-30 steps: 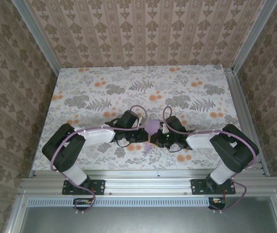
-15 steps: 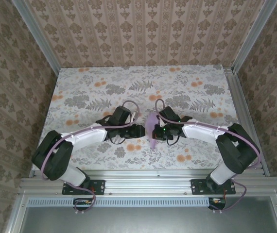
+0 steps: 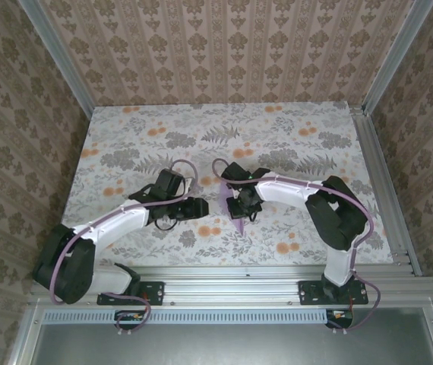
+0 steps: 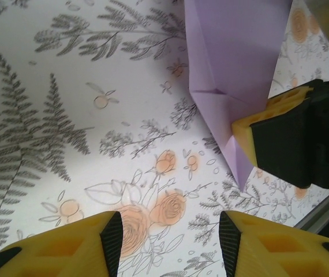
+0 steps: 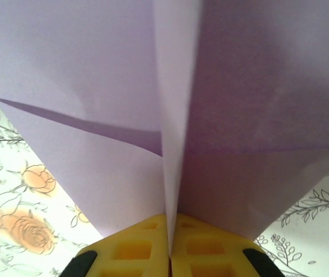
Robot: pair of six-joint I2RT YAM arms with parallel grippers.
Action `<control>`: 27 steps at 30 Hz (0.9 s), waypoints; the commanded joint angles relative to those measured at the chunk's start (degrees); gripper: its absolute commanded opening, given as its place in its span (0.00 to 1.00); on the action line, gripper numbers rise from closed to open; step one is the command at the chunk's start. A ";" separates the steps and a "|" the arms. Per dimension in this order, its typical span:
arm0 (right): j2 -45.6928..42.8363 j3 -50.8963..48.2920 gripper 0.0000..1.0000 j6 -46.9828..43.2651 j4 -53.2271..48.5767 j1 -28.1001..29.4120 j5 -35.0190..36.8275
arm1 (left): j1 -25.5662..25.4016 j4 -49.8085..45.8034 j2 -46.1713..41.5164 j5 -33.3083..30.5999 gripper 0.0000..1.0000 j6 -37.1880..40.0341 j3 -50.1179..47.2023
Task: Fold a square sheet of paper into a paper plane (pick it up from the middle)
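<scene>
The square sheet of paper is pale lilac and folded into a pointed paper plane [image 3: 234, 215], held above the floral table with its tip toward the near edge. My right gripper [image 3: 244, 203] is shut on its middle fold. In the right wrist view the yellow jaws [image 5: 169, 248] pinch the central crease, and the paper plane [image 5: 89, 109] spreads out on both sides. My left gripper [image 3: 200, 207] stands open a little to the left of the paper, apart from it. In the left wrist view the left gripper [image 4: 170, 242] has only tabletop between its fingers, with the paper plane [image 4: 234, 63] at the upper right.
The table [image 3: 140, 137] has a grey-and-orange floral pattern and patterned walls on three sides. An aluminium rail [image 3: 232, 285] runs along the near edge by the arm bases. Bare tabletop stretches behind both grippers.
My left gripper has opened, let go of the paper and drawn back to the left. My right gripper has carried the folded paper slightly away from the near edge.
</scene>
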 commanded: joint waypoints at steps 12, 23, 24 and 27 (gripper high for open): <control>5.62 4.61 0.12 -1.65 -5.58 3.38 6.66 | 1.52 -1.06 -2.05 1.99 0.51 2.14 -2.66; 8.87 7.20 0.15 -1.21 -6.86 5.13 8.14 | 1.61 0.11 -1.25 2.80 0.51 2.09 -3.62; 9.06 7.28 0.15 -1.03 -6.84 5.17 8.23 | 1.61 0.17 -1.16 2.88 0.51 2.11 -3.64; 9.51 7.05 0.15 -1.01 -6.35 5.18 8.01 | 1.61 0.68 -0.56 3.21 0.51 2.00 -3.63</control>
